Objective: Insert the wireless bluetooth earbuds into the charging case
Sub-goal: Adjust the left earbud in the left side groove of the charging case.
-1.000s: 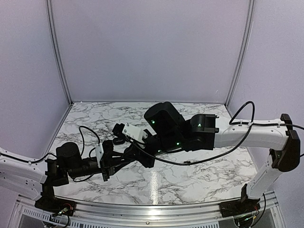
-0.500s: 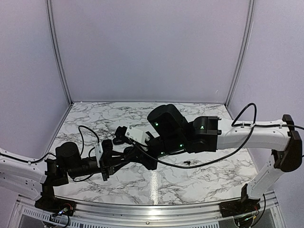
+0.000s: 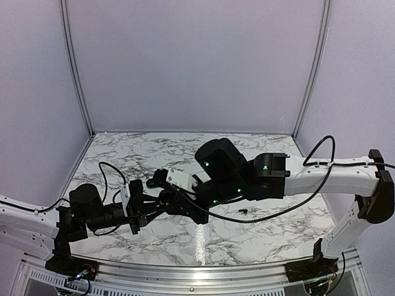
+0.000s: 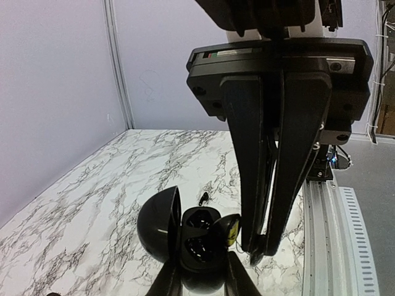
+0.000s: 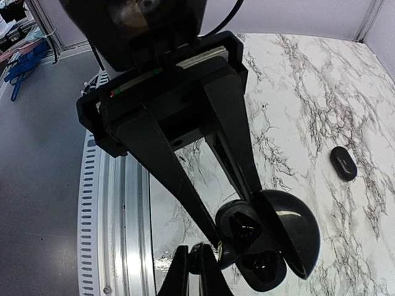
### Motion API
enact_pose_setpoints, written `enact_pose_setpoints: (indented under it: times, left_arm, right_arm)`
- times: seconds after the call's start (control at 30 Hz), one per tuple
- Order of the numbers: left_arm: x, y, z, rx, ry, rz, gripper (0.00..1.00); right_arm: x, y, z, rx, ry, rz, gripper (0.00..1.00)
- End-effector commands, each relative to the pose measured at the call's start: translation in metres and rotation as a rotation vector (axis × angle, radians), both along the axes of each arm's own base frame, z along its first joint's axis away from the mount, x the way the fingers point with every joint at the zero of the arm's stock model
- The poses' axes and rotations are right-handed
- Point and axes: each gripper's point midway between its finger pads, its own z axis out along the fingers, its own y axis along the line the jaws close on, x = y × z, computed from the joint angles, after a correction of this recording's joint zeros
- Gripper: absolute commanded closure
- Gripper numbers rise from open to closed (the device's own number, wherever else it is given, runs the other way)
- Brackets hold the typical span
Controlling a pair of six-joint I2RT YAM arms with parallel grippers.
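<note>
The black charging case (image 4: pixel 203 237) hangs above the marble table with its domed lid (image 4: pixel 157 222) open to the left, and my left gripper (image 4: pixel 203 266) is shut on its lower body. Both sockets look dark. A rounded black piece with a yellow mark (image 4: pixel 231 228) sits at the case's right rim. My right gripper (image 4: pixel 256 250) reaches down just right of the case, shut on a tiny black earbud (image 5: pixel 199 254). In the right wrist view the case (image 5: pixel 262 246) lies directly beside my right gripper (image 5: pixel 196 253). Another earbud (image 4: pixel 202 197) lies loose on the table behind.
A flat black oval object (image 5: pixel 343 162) rests on the marble further off. A ribbed metal rail (image 5: pixel 117 203) runs along the table's near edge. Both arms cross low over the table's middle (image 3: pixel 196 213), and a loose cable (image 3: pixel 111 169) loops by the left arm.
The right arm has drifted a little to the right, the right wrist swinging rightward. The case stays in the left gripper and the right gripper stays shut.
</note>
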Motion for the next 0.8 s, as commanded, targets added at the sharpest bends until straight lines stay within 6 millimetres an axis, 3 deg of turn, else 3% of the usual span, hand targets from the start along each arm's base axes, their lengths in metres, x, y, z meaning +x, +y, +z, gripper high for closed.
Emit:
enact_pose_setpoints:
  times: [0.0,0.4,0.77]
  left_arm:
    - [0.002,0.005,0.034,-0.116,-0.043,0.016,1.00]
    - [-0.004,0.004,0.038,-0.132,-0.049,-0.018,1.00]
    - [-0.004,0.004,0.040,-0.135,-0.051,-0.020,1.00]
  right_arm:
    - [-0.014,-0.007,-0.001,-0.015,0.026,0.045,1.00]
    - [-0.007,-0.011,-0.001,-0.005,0.058,0.036,1.00]
    - [-0.003,-0.009,-0.014,-0.035,0.085,0.035,1.00]
